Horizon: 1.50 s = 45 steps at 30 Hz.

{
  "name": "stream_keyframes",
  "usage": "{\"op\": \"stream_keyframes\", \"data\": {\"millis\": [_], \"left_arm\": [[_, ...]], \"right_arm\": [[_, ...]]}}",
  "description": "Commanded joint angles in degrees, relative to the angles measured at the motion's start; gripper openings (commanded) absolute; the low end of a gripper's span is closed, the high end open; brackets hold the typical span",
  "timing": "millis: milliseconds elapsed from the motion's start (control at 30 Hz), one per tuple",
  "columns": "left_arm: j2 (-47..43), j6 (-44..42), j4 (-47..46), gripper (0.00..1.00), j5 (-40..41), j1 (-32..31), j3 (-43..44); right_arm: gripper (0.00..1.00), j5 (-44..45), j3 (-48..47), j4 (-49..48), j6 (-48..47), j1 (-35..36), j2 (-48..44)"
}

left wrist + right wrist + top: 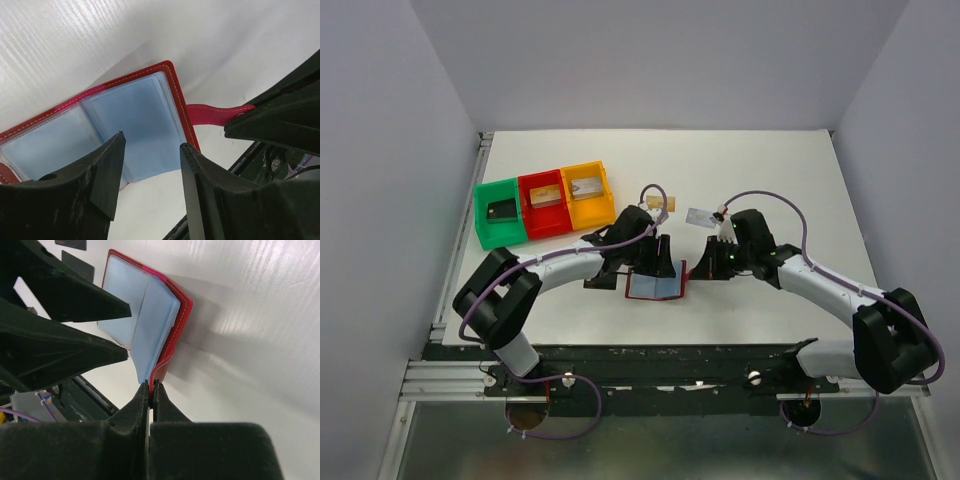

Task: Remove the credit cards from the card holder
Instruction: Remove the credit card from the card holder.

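Note:
The maroon card holder [655, 286] lies open on the table and shows light blue pockets [135, 120] with no card visible in them. My right gripper [694, 270] is shut on its snap tab [159, 371] and lifts that side. My left gripper [152, 146] is open just above the right-hand pocket, holding nothing. A gold-orange card [658, 204] and a silver-grey card [700, 216] lie on the table behind the grippers. Two dark flat pieces [78, 266] beyond the holder look like black cards.
Green [486, 226], red [532, 222] and yellow [610, 203] trays stand in a row at the back left, each with a small item inside. The table's near edge and the black rail run just in front of the holder.

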<state>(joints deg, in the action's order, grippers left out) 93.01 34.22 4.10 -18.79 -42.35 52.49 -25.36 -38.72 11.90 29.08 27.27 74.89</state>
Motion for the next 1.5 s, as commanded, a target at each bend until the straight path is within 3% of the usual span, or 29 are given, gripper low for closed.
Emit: {"op": "stream_keyframes", "data": {"millis": [0, 533, 1200, 1267, 1300, 1467], "left_arm": [[1.9, -1.8, 1.9, 0.59, -1.0, -0.8, 2.0], [2.4, -2.8, 2.1, 0.60, -1.1, -1.5, 3.1], [-0.5, -2.4, 0.8, 0.71, 0.9, -1.7, 1.7], [-1.2, -2.1, 0.6, 0.77, 1.4, -1.7, 1.2], [-1.4, -2.0, 0.6, 0.98, 1.6, -1.7, 1.0], [-1.9, -2.0, 1.0, 0.99, 2.4, -1.8, 1.0]], "right_arm": [[0.00, -3.8, -1.1, -2.8, 0.1, -0.2, -1.2], [0.00, -6.9, -2.3, -4.3, 0.1, -0.2, -1.3], [0.00, -7.5, -3.2, -3.8, 0.0, -0.1, 0.0], [0.00, -7.4, -3.1, -3.7, 0.0, -0.1, -0.2], [0.00, -7.4, -3.1, -3.7, 0.0, -0.1, -0.2], [0.00, -7.6, -3.1, -3.8, 0.1, -0.3, -0.3]]}}
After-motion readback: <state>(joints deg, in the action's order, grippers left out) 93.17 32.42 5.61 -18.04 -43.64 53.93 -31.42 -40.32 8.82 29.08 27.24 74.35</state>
